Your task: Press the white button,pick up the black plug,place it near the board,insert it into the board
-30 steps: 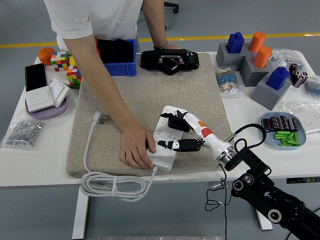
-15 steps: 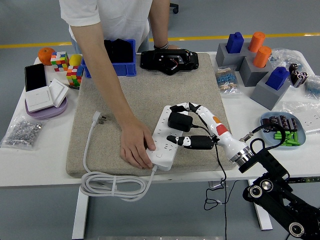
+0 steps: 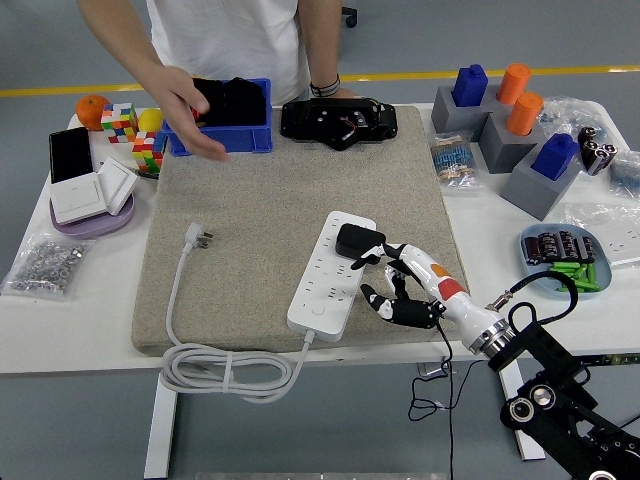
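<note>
Your right hand (image 3: pixel 400 285) sits just right of the white power strip (image 3: pixel 330 273), fingers spread and holding nothing. Black plug (image 3: pixel 355 240) looks seated in the strip's upper right, so insertion seems done. Person's hand (image 3: pixel 195 108) hovers far back.

Light is bright, even and soft, seemingly from overhead; nothing is dim. Shadows are weak: a faint one lies just under the strip (image 3: pixel 331 274) on the mat (image 3: pixel 280 210), another pale one beneath the cable (image 3: pixel 228 370) at the table (image 3: pixel 80 320) edge. The white table and strip come close to washing out, yet their edges stay readable. A little sheen shows on the black plug (image 3: pixel 357 241) and the black unit (image 3: pixel 338 120). Focus is sharp across the view; the person's hand (image 3: pixel 190 105) looks slightly soft, perhaps motion blur. The table's far edge bows a little, a mild wide-angle bend.
</note>
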`<state>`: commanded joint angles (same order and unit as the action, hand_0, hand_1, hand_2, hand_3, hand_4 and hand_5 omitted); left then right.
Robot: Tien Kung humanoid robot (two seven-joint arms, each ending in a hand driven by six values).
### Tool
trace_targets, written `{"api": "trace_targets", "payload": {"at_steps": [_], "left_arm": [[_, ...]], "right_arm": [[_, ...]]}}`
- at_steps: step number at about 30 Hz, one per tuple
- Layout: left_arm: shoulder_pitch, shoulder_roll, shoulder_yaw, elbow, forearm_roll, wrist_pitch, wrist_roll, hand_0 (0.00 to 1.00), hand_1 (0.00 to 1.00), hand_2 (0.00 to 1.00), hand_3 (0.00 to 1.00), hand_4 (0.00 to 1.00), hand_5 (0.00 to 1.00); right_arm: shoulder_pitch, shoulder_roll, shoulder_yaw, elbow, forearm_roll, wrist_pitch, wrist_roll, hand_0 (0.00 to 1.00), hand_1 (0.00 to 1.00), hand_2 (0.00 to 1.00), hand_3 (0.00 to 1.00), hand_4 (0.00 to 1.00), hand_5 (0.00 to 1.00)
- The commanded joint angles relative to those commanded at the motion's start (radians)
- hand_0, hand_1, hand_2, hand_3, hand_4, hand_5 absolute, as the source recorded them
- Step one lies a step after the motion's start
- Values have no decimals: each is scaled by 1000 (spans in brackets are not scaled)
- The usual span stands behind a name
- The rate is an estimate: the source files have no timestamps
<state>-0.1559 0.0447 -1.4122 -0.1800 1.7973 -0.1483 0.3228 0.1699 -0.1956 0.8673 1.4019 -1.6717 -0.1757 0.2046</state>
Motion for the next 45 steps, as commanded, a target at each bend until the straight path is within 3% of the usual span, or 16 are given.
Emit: {"api": "trace_targets", "payload": {"at_steps": [4,5,11,24,36,45], "left_arm": [[0,-1,1,0,-2,0,0,690,638,614,638,557,180],[0,-1,2,0,-4,-1,0,690,638,614,638,557,180],[0,-1,2,0,-4,-1,0,690,638,614,638,557,180],[-1,1,3,0,-6,-1,0,690,638,614,638,559,182],[-3,6,2,0,6,-6,3,690,637,614,638,559,182],[-3,8,7,0,2,-8,3,690,637,615,638,559,181]], "right_arm": [[-5,-3,-9,3,-30,27,-37,2,2,52,552,279,2],[-6,-3,-12,5,-39,41,-55,2,2,59,574,181,2],[-10,-9,-26,16,-72,81,-110,2,2,59,579,168,2],[54,10,-103,23,-107,92,-166,2,2,60,585,157,2],[153,63,-165,-74,-121,91,-179,2,2,60,586,154,2],[178,79,-167,-122,-165,91,-186,2,2,60,587,156,2]]}}
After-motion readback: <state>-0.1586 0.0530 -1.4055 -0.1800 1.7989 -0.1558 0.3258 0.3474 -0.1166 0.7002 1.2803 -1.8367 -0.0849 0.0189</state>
